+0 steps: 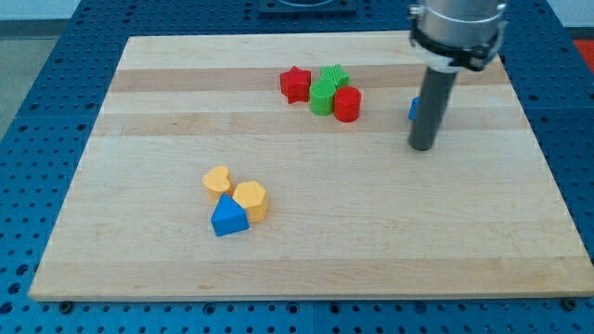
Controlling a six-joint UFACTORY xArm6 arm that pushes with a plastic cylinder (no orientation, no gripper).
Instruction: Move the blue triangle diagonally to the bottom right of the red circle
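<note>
The blue triangle (pixel 229 218) lies at the board's lower left, touching a yellow hexagon (pixel 251 199) on its right and close below a yellow heart (pixel 218 180). The red circle (pixel 347 104) stands at the upper middle, next to a green cylinder (pixel 322 96). My tip (pixel 422 147) rests on the board to the right of the red circle, far from the blue triangle. A blue block (pixel 414 109) is mostly hidden behind the rod.
A red star (pixel 295 83) and a green star (pixel 333 76) sit with the red circle's cluster. The wooden board (pixel 297 260) lies on a blue perforated table.
</note>
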